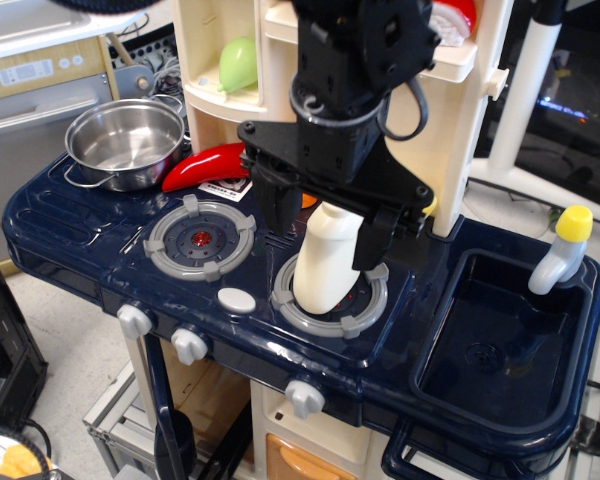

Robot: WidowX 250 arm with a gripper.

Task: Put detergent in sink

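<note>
So the tool (pixel 323 228) sits spread wide around the detergent (pixel 324 264) neck, not clamped. Bottle stands upright on the burner (pixel 330 296) left of the sink (pixel 500 345)

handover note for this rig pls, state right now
Gripper: jaws open, straddling the bottle's neck, not visibly clamped.
Bottle: upright on the right burner, not lifted.
Sink: to the right of the burner, nothing in it.
Done: gripper is in place over the bottle.
Left: close the jaws, lift, carry right, release in the sink.
</note>
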